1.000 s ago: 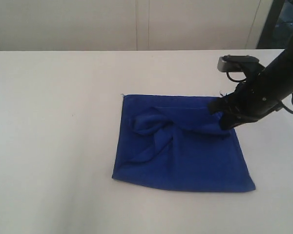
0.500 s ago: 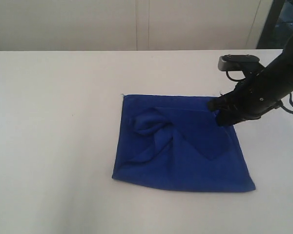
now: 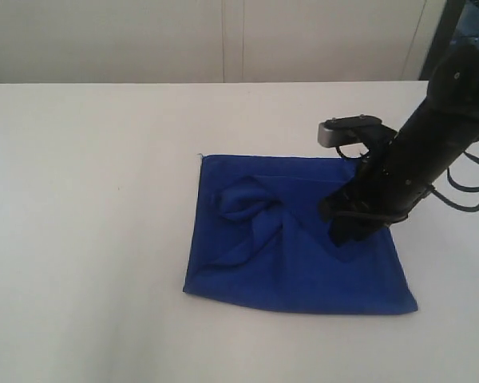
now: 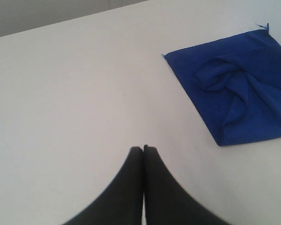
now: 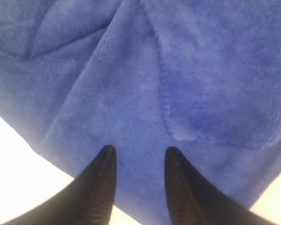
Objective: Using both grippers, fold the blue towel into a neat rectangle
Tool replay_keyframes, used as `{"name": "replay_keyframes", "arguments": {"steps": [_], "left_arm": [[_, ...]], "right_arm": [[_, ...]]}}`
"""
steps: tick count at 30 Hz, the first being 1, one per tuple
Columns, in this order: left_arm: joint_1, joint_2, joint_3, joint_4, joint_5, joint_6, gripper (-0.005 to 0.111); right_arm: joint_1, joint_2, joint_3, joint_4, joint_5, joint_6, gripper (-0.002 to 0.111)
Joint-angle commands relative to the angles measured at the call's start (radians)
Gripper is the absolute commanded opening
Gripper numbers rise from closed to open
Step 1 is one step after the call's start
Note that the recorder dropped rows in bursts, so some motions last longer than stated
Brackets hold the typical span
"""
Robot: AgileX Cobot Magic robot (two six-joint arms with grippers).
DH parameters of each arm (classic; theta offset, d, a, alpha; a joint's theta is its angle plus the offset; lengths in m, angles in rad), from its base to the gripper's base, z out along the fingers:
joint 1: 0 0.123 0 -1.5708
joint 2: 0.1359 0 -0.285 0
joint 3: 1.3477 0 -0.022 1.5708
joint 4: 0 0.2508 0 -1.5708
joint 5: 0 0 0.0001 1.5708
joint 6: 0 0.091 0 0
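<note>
The blue towel [image 3: 291, 239] lies on the white table [image 3: 104, 199], roughly square, with a bunched fold near its left middle and a flap laid over its right part. My right gripper [image 3: 341, 227] hovers low over the towel's right half, jaws open with only cloth beneath them. Up close its fingers [image 5: 105, 168] stand apart above the towel [image 5: 145, 84], beside a stitched hem corner [image 5: 182, 136]. My left gripper [image 4: 143, 149] is shut and empty over bare table, well away from the towel [image 4: 234, 93]. It does not show in the exterior view.
The table's far edge [image 3: 223, 83] meets a pale wall. A dark upright panel [image 3: 455, 32] stands at the back right. Black cables [image 3: 467, 187] hang off the right arm.
The right gripper opened and let go of the towel's flap, which now lies flat over the right part. The arm then moved left and down over the cloth. The left gripper stayed shut.
</note>
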State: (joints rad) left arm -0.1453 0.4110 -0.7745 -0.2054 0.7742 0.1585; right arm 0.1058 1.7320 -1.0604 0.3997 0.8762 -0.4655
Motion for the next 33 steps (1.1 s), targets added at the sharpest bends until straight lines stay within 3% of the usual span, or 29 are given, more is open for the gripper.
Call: {"name": "replay_keyframes", "arguments": {"steps": [1,11,31,33], "left_arm": [[-0.007,-0.005,0.005,-0.002,0.004,-0.001,0.0],[-0.007,-0.005,0.005,-0.002,0.004,-0.001,0.0],[-0.007,-0.005,0.005,-0.002,0.004,-0.001,0.0],[-0.007,-0.005,0.005,-0.002,0.004,-0.001,0.0]], "right_arm": [[0.042,0.017,0.003,-0.176,-0.034,0.157,0.034],[0.097,0.065,0.005,-0.29,-0.157,0.268,0.034],[0.097,0.131,0.053,-0.259,-0.241,0.271,0.034],[0.097,0.136,0.053,-0.259,-0.238,0.271,0.03]]}}
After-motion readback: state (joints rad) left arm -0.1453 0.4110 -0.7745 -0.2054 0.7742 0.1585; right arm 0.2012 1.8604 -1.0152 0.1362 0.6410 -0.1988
